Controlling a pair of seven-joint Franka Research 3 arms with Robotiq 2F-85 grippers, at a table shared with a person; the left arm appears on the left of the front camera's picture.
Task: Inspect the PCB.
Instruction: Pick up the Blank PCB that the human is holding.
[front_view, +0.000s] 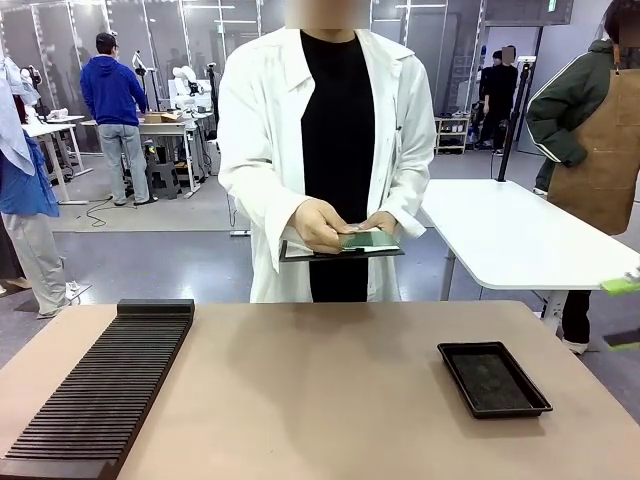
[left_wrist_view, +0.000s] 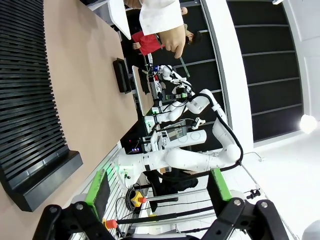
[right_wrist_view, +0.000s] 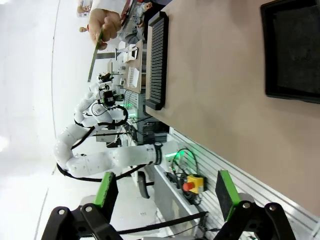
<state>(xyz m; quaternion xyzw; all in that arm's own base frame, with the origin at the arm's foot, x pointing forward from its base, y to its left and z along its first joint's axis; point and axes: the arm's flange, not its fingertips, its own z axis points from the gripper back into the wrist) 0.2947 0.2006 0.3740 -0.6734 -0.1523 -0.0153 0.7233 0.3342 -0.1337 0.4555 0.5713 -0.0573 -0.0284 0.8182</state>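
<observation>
Risk of a fumbled handover: the PCB rests in the person's hands over a clipboard beyond the table, well apart from the left gripper and right gripper, both open and empty, so a hasty reach may knock it loose.

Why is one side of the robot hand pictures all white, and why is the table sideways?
Right wrist view: the background away from the table is washed out white. Left wrist view: a lamp glares near the edge. Both cameras are rolled, so the table stands sideways. Front view: level, evenly lit.
</observation>
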